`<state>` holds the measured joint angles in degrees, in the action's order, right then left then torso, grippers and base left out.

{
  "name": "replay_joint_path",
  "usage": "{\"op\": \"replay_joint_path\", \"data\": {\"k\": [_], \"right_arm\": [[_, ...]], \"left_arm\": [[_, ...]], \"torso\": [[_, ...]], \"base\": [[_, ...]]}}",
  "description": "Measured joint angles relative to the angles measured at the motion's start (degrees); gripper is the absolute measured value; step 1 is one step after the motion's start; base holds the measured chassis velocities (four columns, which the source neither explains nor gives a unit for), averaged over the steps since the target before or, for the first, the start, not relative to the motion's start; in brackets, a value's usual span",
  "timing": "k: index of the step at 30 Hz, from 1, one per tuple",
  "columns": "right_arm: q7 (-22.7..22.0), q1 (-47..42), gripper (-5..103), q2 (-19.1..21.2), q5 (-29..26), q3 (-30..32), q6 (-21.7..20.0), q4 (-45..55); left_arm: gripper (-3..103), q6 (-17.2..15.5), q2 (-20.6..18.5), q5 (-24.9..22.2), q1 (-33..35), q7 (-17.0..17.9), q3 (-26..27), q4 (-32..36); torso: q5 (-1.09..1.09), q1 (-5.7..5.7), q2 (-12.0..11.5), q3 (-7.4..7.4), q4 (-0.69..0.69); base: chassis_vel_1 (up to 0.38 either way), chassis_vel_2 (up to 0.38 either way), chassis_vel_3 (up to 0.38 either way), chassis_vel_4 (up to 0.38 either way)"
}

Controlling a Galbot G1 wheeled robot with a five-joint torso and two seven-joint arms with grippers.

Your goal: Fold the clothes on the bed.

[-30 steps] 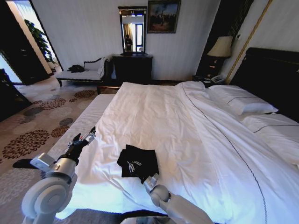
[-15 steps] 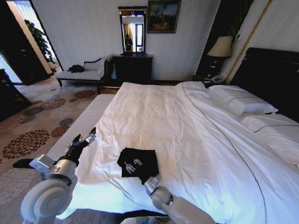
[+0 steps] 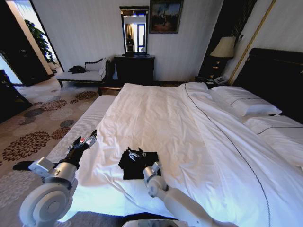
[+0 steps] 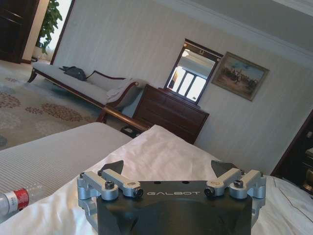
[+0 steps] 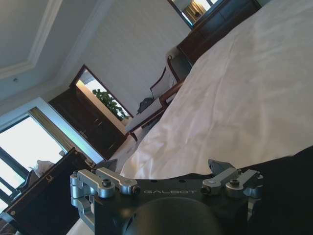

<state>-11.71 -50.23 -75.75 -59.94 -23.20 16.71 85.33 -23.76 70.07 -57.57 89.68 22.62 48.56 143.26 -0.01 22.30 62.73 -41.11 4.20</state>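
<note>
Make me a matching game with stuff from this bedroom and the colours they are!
Things:
1. T-shirt
2. duvet
3. lamp shade
4. headboard

Colours:
a. dark brown wood
b. black
c. cream
d. white

Pairs: 1-b, 2-d, 3-c, 4-a

Daylight enters from the windows seen in the mirror and washes the bed [image 3: 189, 123] bright, with glare along its near edge. The headboard [image 3: 277, 80] side stays dim. The head view bends straight lines near its edges. The window [image 5: 29, 152] in the right wrist view is overexposed.
</note>
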Motion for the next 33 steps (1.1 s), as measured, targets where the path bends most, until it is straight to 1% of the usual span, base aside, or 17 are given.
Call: {"op": "replay_joint_path", "data": {"k": [8, 11, 12, 13, 16, 18, 20, 21, 22, 23, 24, 26, 27, 28, 30, 31, 33], "right_arm": [[1.92, 3.09, 100, -4.85, 2.36, -2.88, 0.00, -5.02], [3.13, 3.31, 100, -5.26, 3.35, -3.83, 0.67, -4.70], [4.94, 3.46, 100, -5.11, 4.47, -4.58, 1.83, -4.19], [4.94, 3.46, 100, -5.11, 4.47, -4.58, 1.83, -4.19], [10.33, 4.29, 100, -2.70, 6.13, -4.59, 4.30, -0.39], [11.01, 4.80, 100, -1.42, 5.94, -3.23, 4.42, 1.87], [11.35, 6.58, 100, 2.47, 6.92, 2.38, 4.45, 6.37], [9.77, 7.40, 100, 4.63, 9.12, 5.06, 4.42, 7.07], [5.98, 8.12, 100, 7.43, 12.43, 7.62, 3.83, 7.35], [5.98, 8.12, 100, 7.43, 12.43, 7.62, 3.83, 7.35], [0.93, 8.32, 100, 11.56, 16.05, 10.97, 1.86, 7.60], [-3.07, 6.01, 100, 18.05, 20.88, 18.17, 0.21, 8.08], [-3.30, 3.54, 100, 20.75, 23.13, 22.00, 0.89, 8.69], [-3.30, 3.54, 100, 20.75, 23.13, 22.00, 0.89, 8.69], [-2.11, -4.12, 100, 25.16, 25.73, 30.53, 3.38, 11.78], [-2.11, -4.12, 100, 25.16, 25.73, 30.53, 3.38, 11.78], [-1.81, -13.28, 100, 26.78, 25.98, 39.81, 4.43, 17.11]], "left_arm": [[100, 0.10, 0.03, 0.12, 0.69, 0.06, 1.05, 0.00], [100, 0.12, 0.24, 0.27, 0.73, 0.07, 0.94, 0.00], [100, 0.12, 0.42, 0.47, 0.73, 0.07, 0.68, 0.00], [100, 0.12, 0.42, 0.47, 0.73, 0.07, 0.68, 0.00], [100, 0.15, 0.57, 1.07, 0.73, 0.00, 0.19, -0.44], [100, 0.17, 0.45, 1.28, 0.76, -0.05, 0.05, -0.75], [100, 0.34, -0.15, 2.88, 0.69, -0.34, -0.54, -1.92], [100, 0.62, -0.39, 4.36, 0.47, -0.49, -1.01, -2.74], [100, 0.88, -0.62, 6.10, 0.14, -0.63, -1.55, -3.61], [100, 0.88, -0.62, 6.10, 0.14, -0.63, -1.55, -3.61], [100, 1.20, -0.89, 8.35, -0.30, -0.90, -2.29, -4.83], [100, 1.45, -1.34, 12.29, -0.73, -1.63, -3.67, -6.81], [100, 1.45, -1.49, 13.89, -0.67, -2.06, -4.35, -7.37], [100, 1.45, -1.49, 13.89, -0.67, -2.06, -4.35, -7.37], [100, 2.26, -1.76, 19.09, 0.15, -3.08, -5.98, -7.88], [100, 2.26, -1.76, 19.09, 0.15, -3.08, -5.98, -7.88], [100, 6.66, -2.08, 27.77, 1.86, -4.54, -7.92, -8.98]], "torso": [[0.00, 0.00, 0.00, 0.00, 0.00], [0.01, 0.00, 0.00, 0.00, -0.01], [0.01, 0.00, 0.00, 0.01, -0.01], [0.01, 0.00, 0.00, 0.01, -0.01], [0.02, 0.00, 0.00, 0.00, 0.00], [0.02, 0.00, 0.00, 0.01, -0.01], [0.03, 0.00, 0.00, 0.01, 0.00], [0.03, 0.00, 0.00, 0.01, -0.01], [0.04, 0.00, 0.00, 0.01, -0.02], [0.04, 0.00, 0.00, 0.01, -0.02], [0.04, 0.01, 0.00, 0.01, -0.03], [0.03, 0.03, -0.01, 0.00, 0.02], [0.02, 0.04, -0.01, 0.00, 0.04], [0.02, 0.04, -0.01, 0.00, 0.04], [0.07, 0.04, -0.01, 0.00, 0.08], [0.07, 0.04, -0.01, 0.00, 0.08], [0.04, 0.02, 0.00, 0.02, 0.01]], "base": [[0.000, 0.000, 0.000, 0.000], [0.000, 0.000, 0.000, 0.000], [0.000, 0.000, 0.000, 0.000], [0.000, 0.000, 0.000, 0.000], [0.000, 0.000, 0.000, 0.000], [0.000, 0.000, 0.000, 0.000], [0.000, 0.000, 0.000, 0.000], [0.000, 0.000, 0.000, 0.000], [0.000, 0.000, 0.000, 0.000], [0.000, 0.000, 0.000, 0.000], [0.000, 0.000, 0.000, 0.000], [0.000, 0.000, 0.000, 0.000], [0.000, 0.000, 0.000, 0.000], [0.000, 0.000, 0.000, 0.000], [0.000, 0.000, 0.000, 0.000], [0.000, 0.000, 0.000, 0.000], [0.000, 0.000, 0.000, 0.000]]}}
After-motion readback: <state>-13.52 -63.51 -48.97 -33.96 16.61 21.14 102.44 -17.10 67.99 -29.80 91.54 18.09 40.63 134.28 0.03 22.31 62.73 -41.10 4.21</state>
